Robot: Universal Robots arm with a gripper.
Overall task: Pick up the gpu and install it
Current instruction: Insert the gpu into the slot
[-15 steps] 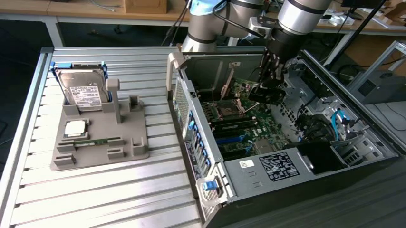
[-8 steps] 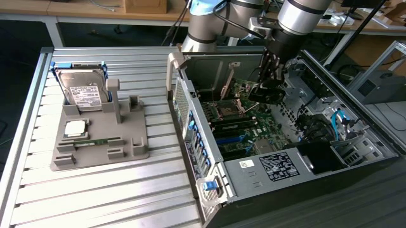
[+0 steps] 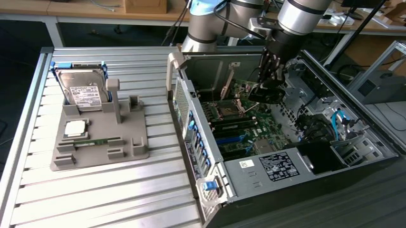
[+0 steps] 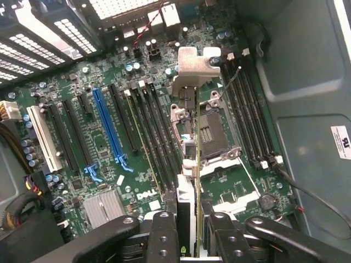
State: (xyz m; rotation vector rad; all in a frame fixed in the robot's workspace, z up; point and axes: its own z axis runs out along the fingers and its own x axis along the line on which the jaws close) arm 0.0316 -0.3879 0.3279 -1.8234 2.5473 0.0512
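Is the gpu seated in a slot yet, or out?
Out. The gripper is shut on the gpu, holding it edge-on above the motherboard; the blue slot is bare.

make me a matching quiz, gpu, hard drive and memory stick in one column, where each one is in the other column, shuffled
1 gpu
2 hard drive
3 memory stick

a lying flat on the grey holder
b gripped edge-on in the claw over the motherboard
c propped up in the blue bracket

Pairs: 1-b, 2-c, 3-a
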